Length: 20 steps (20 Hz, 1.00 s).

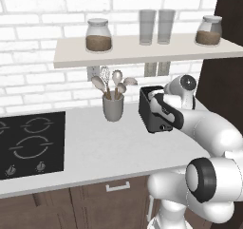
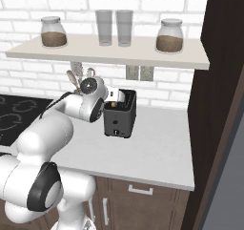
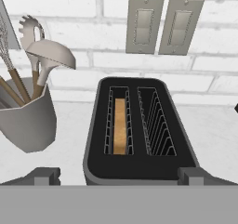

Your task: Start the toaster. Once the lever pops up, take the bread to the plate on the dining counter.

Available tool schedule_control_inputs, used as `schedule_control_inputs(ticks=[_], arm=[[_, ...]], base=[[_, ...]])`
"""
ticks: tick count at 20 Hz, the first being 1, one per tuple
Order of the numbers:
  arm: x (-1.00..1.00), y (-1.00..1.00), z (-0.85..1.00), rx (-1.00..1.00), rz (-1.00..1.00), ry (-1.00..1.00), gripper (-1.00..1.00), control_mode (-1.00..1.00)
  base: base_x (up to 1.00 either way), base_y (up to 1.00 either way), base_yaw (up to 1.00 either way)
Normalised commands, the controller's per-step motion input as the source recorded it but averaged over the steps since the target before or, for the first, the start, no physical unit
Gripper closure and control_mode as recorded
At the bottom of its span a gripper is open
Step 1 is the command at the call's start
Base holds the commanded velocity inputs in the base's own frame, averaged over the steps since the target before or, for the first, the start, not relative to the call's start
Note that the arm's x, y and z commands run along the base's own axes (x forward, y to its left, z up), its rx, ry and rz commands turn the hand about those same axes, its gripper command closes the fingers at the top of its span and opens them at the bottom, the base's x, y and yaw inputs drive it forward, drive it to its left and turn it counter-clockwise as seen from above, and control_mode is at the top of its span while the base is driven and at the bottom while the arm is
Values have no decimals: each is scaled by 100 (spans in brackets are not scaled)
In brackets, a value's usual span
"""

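Note:
The dark toaster [image 3: 139,167] stands on the white counter against the brick wall, its two slots facing up at me. The bread [image 3: 120,125] sits edge-up deep in the left slot as a tan strip. My gripper [image 3: 118,175] hovers just above the toaster's near edge, open, with one fingertip on each side and nothing between them. From the base, my hand [image 2: 112,95] is at the top of the toaster [image 2: 121,115], and the forearm covers part of the toaster [image 1: 150,115]. The plate and the dining counter are out of view.
A grey cup of utensils [image 1: 113,107] stands just left of the toaster. A black cooktop [image 1: 28,142] lies at the far left. A shelf [image 1: 142,52] with jars and glasses hangs overhead. A dark tall cabinet [image 2: 217,105] bounds the right side.

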Motion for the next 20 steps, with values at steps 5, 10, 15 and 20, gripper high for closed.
schedule_control_inputs(ticks=[5, 10, 15, 20], arm=[[0, 0, 0, 0, 0, 0, -100, -100], [0, 0, 0, 0, 0, 0, -100, -100], [0, 0, 0, 0, 0, 0, -100, -100], [0, 0, 0, 0, 0, 0, -100, -100]], base=[[0, 0, 0], [0, 0, 0], [0, 0, 0], [0, 0, 0]])
